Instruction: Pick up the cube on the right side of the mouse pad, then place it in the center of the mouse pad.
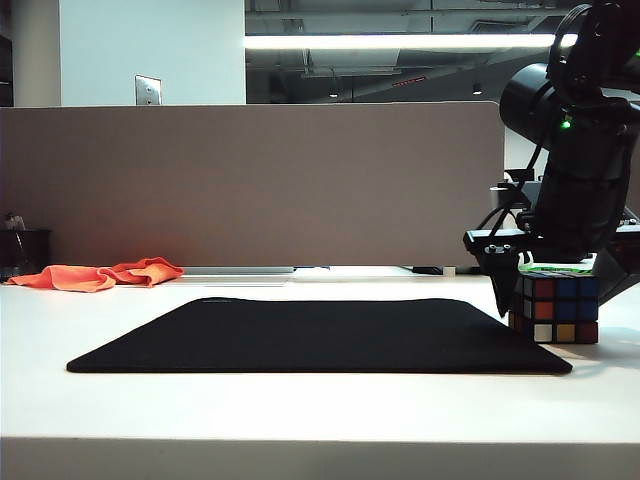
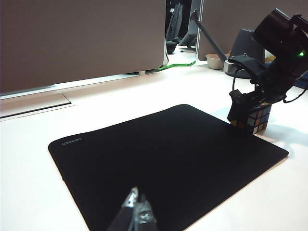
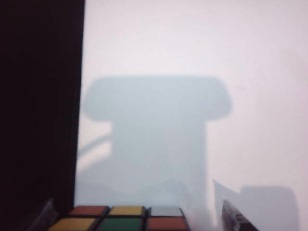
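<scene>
Cube [image 1: 556, 309] and right gripper [image 1: 548, 290] are found together at the right edge of the mouse pad [image 1: 320, 335] in the exterior view: the cube is set on the white table [image 1: 300, 420], just off the pad's right side, and the gripper is lowered over it from above. One dark finger [image 1: 503, 285] is seen beside the cube's left face, between cube and pad edge; the other finger is at the cube's right side. The jaws are spread wide to either side of the cube, and whether the pads touch it cannot be told. In the right wrist view the cube's top [image 3: 126, 217] is seen between the two fingertips, one of which [image 3: 236, 216] is visible near the edge.

A black frame is shown on the cube, with blue, red, orange, yellow and white stickers on the sides and green among those on top. It is seated flat and upright.

The left gripper [image 2: 136, 214] is held high above the table, well apart from the cube [image 2: 255, 119]; its pale tips are close together, apparently closed on nothing. An orange cloth [image 1: 97, 274] is left at the far left of the table.
</scene>
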Robot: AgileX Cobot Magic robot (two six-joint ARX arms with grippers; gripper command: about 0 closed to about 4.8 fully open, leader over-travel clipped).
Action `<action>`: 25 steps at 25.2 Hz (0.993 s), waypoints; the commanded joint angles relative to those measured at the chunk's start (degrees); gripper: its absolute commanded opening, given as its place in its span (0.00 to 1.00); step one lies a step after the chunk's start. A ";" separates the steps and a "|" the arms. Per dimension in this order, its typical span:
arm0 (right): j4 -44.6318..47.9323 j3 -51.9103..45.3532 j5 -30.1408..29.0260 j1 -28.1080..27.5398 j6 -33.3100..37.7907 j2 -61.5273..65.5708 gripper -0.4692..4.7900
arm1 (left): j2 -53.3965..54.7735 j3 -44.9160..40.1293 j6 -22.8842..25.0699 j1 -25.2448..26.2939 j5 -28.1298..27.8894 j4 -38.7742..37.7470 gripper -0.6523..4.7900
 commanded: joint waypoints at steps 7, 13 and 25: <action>0.81 0.20 0.31 0.02 0.07 -0.26 1.00 | 0.07 0.20 -0.02 0.02 0.17 0.50 0.11; 0.37 0.20 0.28 0.02 0.07 -0.26 0.94 | 0.07 0.20 -0.02 0.02 0.17 0.50 0.11; -0.81 0.20 0.26 0.02 0.07 -0.26 0.76 | 0.07 0.20 -0.02 0.02 0.17 0.50 0.11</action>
